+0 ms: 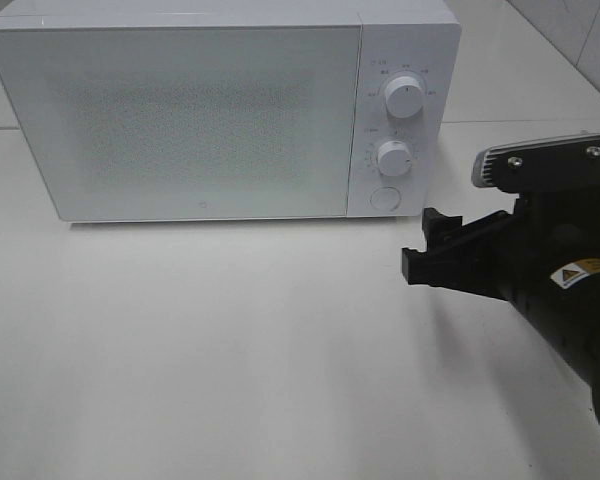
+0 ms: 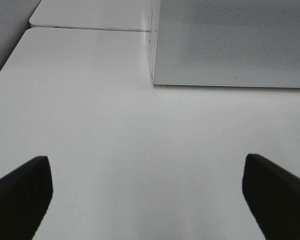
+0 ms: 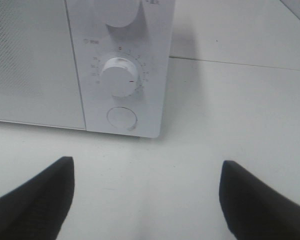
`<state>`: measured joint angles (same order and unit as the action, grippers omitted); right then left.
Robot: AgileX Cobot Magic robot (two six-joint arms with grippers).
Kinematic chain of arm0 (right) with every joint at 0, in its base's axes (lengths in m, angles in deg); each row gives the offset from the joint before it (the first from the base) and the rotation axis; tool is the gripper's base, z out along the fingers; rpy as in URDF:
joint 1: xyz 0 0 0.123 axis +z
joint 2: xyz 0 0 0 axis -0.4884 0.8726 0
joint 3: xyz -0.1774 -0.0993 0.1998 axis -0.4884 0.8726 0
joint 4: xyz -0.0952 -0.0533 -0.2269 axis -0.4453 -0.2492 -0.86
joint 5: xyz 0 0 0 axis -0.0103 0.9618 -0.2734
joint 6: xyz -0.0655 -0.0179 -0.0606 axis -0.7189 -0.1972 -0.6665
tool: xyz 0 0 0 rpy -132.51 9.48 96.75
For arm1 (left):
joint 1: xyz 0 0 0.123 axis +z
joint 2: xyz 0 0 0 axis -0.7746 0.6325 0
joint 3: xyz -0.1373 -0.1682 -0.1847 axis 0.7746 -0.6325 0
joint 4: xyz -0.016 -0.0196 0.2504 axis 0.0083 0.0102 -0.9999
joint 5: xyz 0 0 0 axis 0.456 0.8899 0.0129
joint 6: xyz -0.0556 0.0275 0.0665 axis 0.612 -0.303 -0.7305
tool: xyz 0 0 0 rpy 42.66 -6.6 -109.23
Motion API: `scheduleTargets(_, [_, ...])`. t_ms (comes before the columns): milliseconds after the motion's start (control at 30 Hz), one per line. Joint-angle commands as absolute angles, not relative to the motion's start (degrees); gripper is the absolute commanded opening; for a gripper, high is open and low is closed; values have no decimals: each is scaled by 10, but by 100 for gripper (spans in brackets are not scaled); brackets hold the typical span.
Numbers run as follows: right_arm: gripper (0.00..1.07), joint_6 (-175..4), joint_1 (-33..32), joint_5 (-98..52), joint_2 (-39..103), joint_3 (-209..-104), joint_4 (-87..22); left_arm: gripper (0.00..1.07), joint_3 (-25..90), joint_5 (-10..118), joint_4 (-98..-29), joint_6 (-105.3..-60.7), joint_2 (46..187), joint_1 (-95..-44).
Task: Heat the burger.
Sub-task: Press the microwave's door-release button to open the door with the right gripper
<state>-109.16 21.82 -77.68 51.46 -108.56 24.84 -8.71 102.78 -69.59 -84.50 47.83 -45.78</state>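
Left gripper [image 2: 145, 160]: jaws spread wide with nothing between them. It hovers over the bare table [image 2: 90, 115], facing the front left corner of the microwave [image 1: 200, 110], and is outside the high view.
Door [image 1: 180, 120]: closed and flush with the casing. Its speckled panel shows nothing of the inside.
Burger: not visible in any view, neither on the table in sight nor in a gripper. Whether it sits behind the door cannot be told.
Upper knob [image 1: 405, 97]: at the top of the control strip, right of the door.
Lower knob [image 1: 393, 157]: directly beneath. Its markings are too small to read.
Button [image 1: 384, 197]: round, at the foot of the strip.
Right gripper [image 1: 422, 243]: jaws released and empty. It is near the front right corner, aimed at the strip, with the lower knob and button ahead of its fingers.
Governing relation: the controls lie ahead of the right gripper, so the right arm is clearly nearer. The left arm faces only the door's left edge.
Likely step (judged): press the button or turn a knob, depending on where the burger is.
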Motion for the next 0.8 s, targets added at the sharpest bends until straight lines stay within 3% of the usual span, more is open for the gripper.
scheduleTargets(33, [74, -1101, 233, -780, 536, -1106, 253, 98, -87, 1023, -693, -843, 467, -460])
scheduleTargets(467, [72, -1060, 262, -779, 582, -1143, 281, 98, -87, 1023, -693, -843, 467, -460])
scheduleTargets(800, [64, -885, 262, -777, 582, -1143, 281, 98, -87, 1023, -693, -843, 467, -460])
